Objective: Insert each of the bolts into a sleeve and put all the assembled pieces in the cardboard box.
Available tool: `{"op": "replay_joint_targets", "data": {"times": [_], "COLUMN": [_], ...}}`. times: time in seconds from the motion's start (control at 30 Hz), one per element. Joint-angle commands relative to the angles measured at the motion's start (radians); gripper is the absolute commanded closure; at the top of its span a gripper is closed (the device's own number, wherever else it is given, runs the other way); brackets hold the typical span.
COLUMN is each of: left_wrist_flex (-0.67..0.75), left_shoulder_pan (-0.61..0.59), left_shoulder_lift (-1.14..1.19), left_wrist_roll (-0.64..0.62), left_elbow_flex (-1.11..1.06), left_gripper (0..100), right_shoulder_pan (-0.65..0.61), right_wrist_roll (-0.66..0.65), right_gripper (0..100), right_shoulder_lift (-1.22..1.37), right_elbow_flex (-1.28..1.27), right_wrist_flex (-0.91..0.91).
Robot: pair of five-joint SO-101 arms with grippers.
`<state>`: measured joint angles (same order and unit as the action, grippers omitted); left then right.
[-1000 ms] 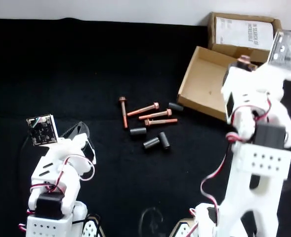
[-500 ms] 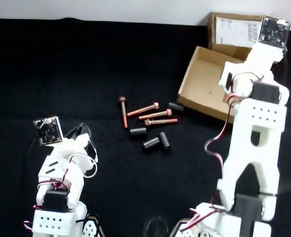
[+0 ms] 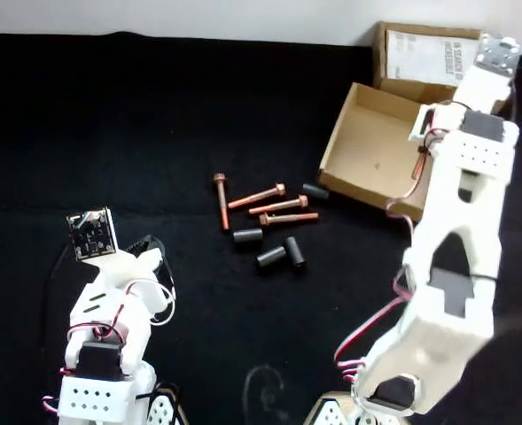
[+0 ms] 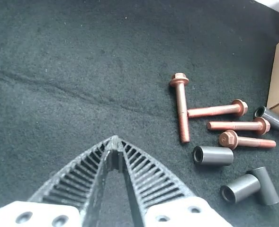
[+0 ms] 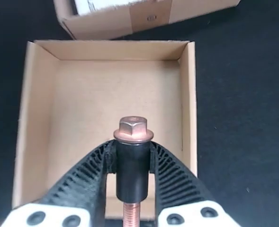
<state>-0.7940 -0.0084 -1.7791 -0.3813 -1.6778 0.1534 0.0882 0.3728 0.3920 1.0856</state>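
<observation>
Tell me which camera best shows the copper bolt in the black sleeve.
Right wrist view: the copper bolt in its black sleeve sits clamped in the right gripper above the cardboard box. High view: a copper sliver by the arm. Left wrist view: loose bolts.

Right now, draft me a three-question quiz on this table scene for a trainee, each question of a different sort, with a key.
1. How many copper bolts lie loose on the black cloth?
2. True or false: the left pincer grips a bolt.
3. What does the right pincer hold near the cardboard box?
A. a bare bolt
B. a bolt seated in a black sleeve
C. nothing

Key: 1. four; 2. false, it is shut and empty; 3. B.
</observation>
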Motion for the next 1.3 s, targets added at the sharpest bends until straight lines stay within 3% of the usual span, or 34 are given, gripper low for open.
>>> {"op": "replay_joint_targets", "data": {"times": [0.0, 0.33, 0.57, 0.8, 0.9, 1.07, 1.27], "left_wrist_flex": [-0.005, -0.005, -0.005, -0.005, -0.005, -0.005, -0.005], "left_shoulder_pan": [-0.002, -0.002, -0.002, -0.002, -0.002, -0.001, -0.001], "left_shoulder_lift": [-0.028, -0.030, -0.030, -0.028, -0.028, -0.028, -0.027], "left_wrist_roll": [0.005, 0.003, 0.005, 0.005, 0.005, 0.005, 0.005], "left_elbow_flex": [-0.018, -0.018, -0.018, -0.018, -0.018, -0.018, -0.018], "left_gripper": [98, 98, 98, 98, 98, 98, 98], "right_shoulder_pan": [0.012, 0.007, -0.007, -0.007, -0.001, -0.030, -0.122], "right_wrist_roll": [0.002, -0.008, -0.173, -0.176, -0.175, -0.175, -0.178], "right_gripper": [99.1, 98.4, 77.9, 77.4, 77.4, 77.4, 77.4], "right_shoulder_lift": [0.156, 0.547, 0.565, 0.564, 0.558, 0.397, 0.056], "right_elbow_flex": [0.208, 0.697, 0.883, 1.231, 1.376, 1.276, 0.852], "right_wrist_flex": [0.001, 0.033, 0.335, 0.687, 0.680, 0.682, 0.682]}}
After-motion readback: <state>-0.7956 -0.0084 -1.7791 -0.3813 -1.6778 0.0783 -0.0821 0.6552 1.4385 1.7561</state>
